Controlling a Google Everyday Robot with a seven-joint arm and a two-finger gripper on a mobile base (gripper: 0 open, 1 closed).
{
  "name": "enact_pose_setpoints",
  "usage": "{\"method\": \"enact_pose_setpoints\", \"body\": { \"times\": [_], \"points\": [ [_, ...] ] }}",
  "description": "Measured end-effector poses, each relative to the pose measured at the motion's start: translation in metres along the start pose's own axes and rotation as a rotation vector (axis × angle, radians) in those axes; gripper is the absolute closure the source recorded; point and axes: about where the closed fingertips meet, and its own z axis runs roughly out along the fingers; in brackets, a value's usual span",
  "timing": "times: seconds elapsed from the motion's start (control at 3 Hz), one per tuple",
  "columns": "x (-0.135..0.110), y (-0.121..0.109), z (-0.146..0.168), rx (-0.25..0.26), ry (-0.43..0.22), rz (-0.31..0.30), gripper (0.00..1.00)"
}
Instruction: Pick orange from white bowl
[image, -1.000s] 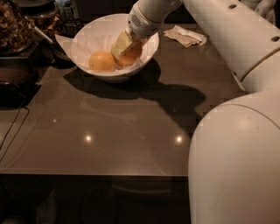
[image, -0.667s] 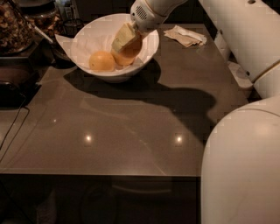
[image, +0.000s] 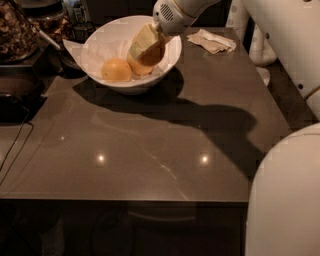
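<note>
The white bowl (image: 102, 45) stands at the back left of the dark table (image: 165, 145). Three oranges are in it. One orange (image: 116, 70) sits free at the bowl's left front. My gripper (image: 145, 49) reaches down into the bowl from the upper right and sits over the second orange (image: 150, 62), which shows partly under it at the bowl's right side. I cannot tell whether the gripper grips that orange.
A crumpled paper napkin (image: 211, 41) lies at the back right of the table. Dark jars and containers (image: 30, 30) stand to the left of the bowl. My white arm and body (image: 285, 190) fill the right side of the view.
My gripper has moved up a little with the right orange. The arm behind it has shifted to the right. The other oranges lie where they did.
</note>
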Motion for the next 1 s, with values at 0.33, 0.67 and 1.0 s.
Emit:
{"method": "enact_pose_setpoints", "body": {
  "times": [0.33,0.67,1.0],
  "points": [
    [0.017,0.023,-0.025,-0.027,-0.022,0.001,1.00],
    [0.034,0.040,-0.045,-0.080,-0.046,-0.024,1.00],
    [0.036,0.040,-0.047,-0.083,-0.052,-0.025,1.00]
  ]
}}
